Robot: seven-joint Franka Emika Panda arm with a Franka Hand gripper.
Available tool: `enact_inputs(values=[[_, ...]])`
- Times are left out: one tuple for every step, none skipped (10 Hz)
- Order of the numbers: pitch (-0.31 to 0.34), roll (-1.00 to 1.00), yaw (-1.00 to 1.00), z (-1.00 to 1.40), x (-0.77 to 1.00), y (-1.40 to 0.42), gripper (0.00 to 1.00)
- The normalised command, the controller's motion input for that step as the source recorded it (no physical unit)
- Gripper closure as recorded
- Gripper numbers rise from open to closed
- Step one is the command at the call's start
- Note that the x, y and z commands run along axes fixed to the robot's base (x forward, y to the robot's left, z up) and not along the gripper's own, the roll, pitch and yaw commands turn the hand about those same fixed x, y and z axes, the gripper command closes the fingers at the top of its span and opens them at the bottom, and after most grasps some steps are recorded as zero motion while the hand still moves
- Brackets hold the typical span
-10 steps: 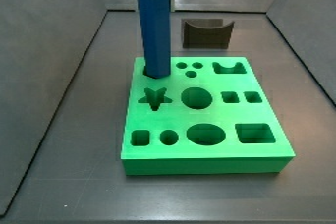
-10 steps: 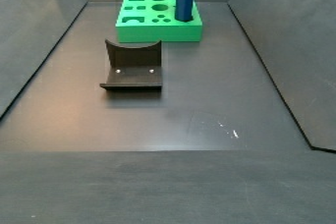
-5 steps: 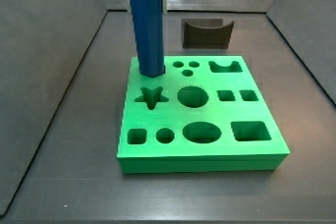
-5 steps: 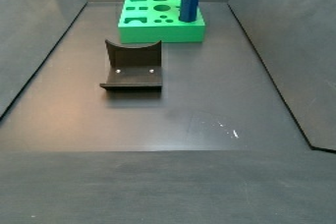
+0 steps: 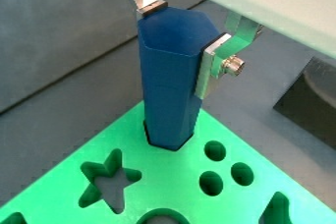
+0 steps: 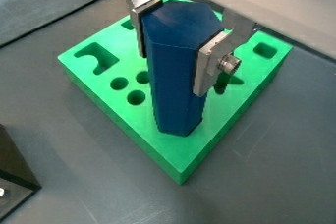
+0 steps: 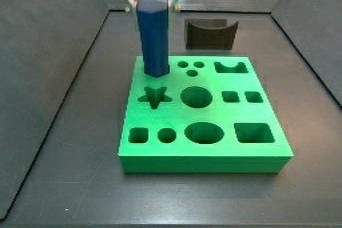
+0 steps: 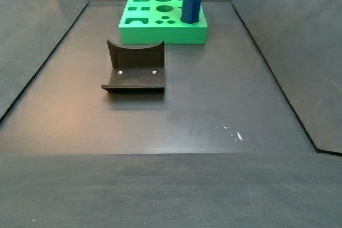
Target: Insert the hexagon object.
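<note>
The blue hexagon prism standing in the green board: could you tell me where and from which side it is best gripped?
Grip the blue prism near its top, from above, on two opposite flat faces. It stands upright in the green board, and the pincer already flanks it there.

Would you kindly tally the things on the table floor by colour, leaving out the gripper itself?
Blue: 1, the hexagon object, upright in a corner hole of the board, between the fingers of the gripper.
Green: 1, the green board.
Dark: 1, the fixture.
Total: 3
</note>
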Motion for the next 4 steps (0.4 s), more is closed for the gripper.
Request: enact_inputs(values=[[-0.159,0.11,0.00,-0.33,0.00,-0.04,1.00],[-0.096,0.14,0.00,-0.28,0.00,-0.09,1.00],[-0.076,0.00,0.00,-0.18,0.00,0.00,1.00],[0.000,0.00,0.00,0.00,0.00,0.00,1.00]])
